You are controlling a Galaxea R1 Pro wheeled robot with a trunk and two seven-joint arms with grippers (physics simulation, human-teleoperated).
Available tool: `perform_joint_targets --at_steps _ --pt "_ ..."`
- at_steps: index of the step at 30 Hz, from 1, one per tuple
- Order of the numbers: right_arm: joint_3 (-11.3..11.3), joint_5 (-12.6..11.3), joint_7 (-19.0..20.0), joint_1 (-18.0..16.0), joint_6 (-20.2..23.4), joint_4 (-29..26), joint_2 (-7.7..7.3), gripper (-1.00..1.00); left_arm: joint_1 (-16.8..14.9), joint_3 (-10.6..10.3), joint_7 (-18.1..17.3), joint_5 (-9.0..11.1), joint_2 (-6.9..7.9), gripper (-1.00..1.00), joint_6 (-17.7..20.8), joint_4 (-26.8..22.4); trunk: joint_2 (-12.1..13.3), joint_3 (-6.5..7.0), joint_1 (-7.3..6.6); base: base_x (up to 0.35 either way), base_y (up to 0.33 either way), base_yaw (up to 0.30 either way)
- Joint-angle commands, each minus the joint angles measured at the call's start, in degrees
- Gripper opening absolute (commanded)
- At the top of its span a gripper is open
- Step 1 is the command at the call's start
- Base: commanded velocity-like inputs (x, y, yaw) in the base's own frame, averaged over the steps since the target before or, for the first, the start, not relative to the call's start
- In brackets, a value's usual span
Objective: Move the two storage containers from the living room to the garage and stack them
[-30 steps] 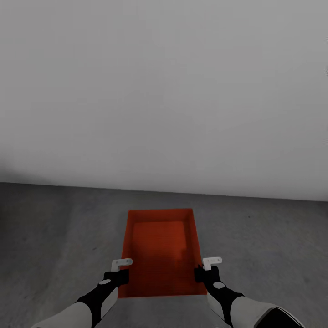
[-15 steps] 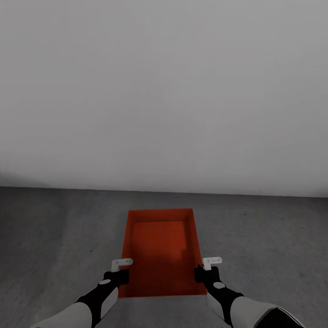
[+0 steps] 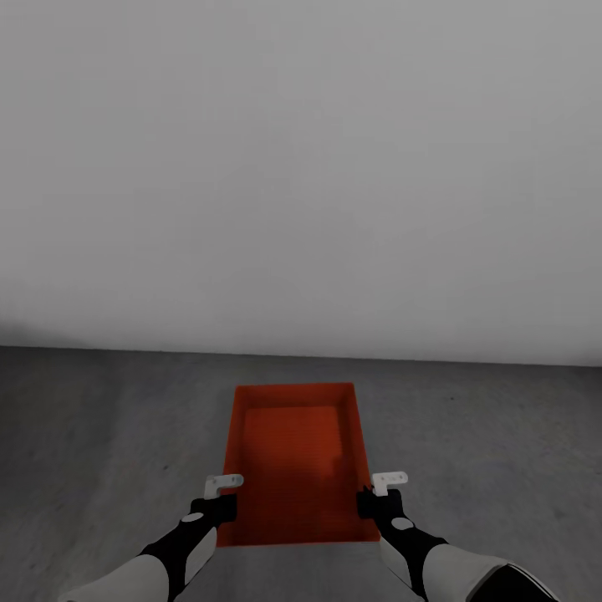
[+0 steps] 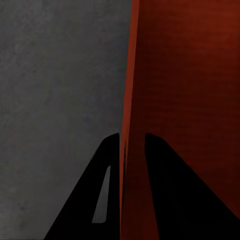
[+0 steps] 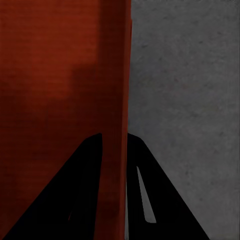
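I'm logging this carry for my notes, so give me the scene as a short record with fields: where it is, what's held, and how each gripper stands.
place: dark grey speckled floor in front of a plain white-grey wall
held item: one orange-red storage container, open top, ribbed inside, nothing seen in it
left gripper: shut on the container's left side wall, one finger inside, one outside
right gripper: shut on the right side wall, same way
second container: none seen

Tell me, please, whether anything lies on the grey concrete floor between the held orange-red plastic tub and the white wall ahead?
Nothing visible does. The orange-red rectangular plastic tub hangs between the left hand and right hand, and the speckled grey concrete floor runs bare to the plain white wall.
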Motion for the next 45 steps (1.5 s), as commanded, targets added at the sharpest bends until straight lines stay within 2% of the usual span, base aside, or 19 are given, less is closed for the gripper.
perform_joint_targets --at_steps 1,12,22,45 --pt "-3.88 0.26 0.07 -0.03 -0.05 0.11 0.04 -1.00 -0.04 0.78 0.70 -0.18 0.19 -1.00 -3.10 -0.13 -0.04 -0.05 0.03 0.223 0.000 0.000" --pt "-3.88 0.26 0.05 -0.03 -0.05 0.11 0.04 -1.00 -0.04 0.78 0.70 -0.18 0.19 -1.00 -3.10 -0.09 -0.04 -0.05 0.03 0.198 0.000 -0.002" --pt "-3.88 0.30 0.05 -0.03 -0.05 0.11 0.04 -1.00 -0.04 0.78 0.70 -0.18 0.25 -1.00 -3.10 -0.08 -0.04 -0.05 0.03 0.013 0.000 -0.133" --pt "-3.90 0.26 0.08 -0.03 0.03 0.11 0.04 -1.00 -0.04 0.78 0.70 -0.27 0.20 -1.00 -3.10 -0.07 -0.04 -0.05 0.03 0.000 0.000 -0.005"
